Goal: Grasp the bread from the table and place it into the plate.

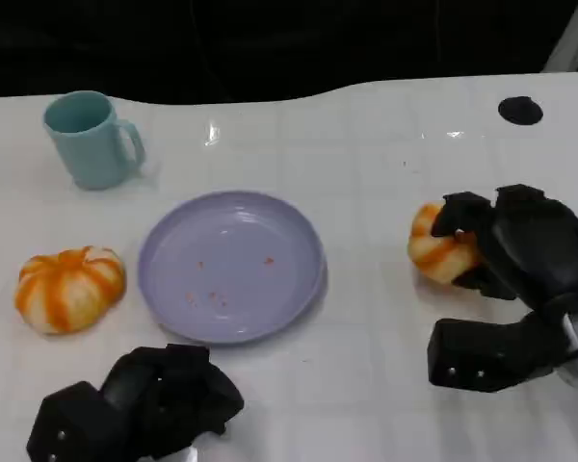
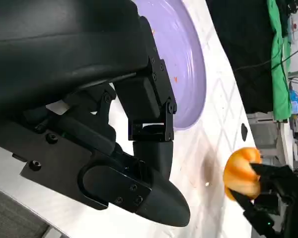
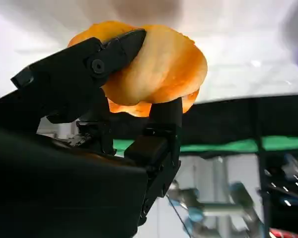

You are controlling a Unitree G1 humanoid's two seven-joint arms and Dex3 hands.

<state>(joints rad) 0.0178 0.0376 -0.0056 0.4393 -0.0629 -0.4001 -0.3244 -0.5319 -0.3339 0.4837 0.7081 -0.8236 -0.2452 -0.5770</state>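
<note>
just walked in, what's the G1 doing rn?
The right hand has its fingers closed around an orange bread roll, to the right of the purple plate. The plate holds only crumbs. The left hand rests near the table's front edge, holding nothing. A second roll and a teal mug sit left of the plate.

Right robot hand (image 1: 506,252) covers the right side of the bread (image 1: 437,246); left robot hand (image 1: 140,402) cut off by head view's lower edge; plate (image 2: 188,74) partly behind it in left wrist view, background blurred
</note>
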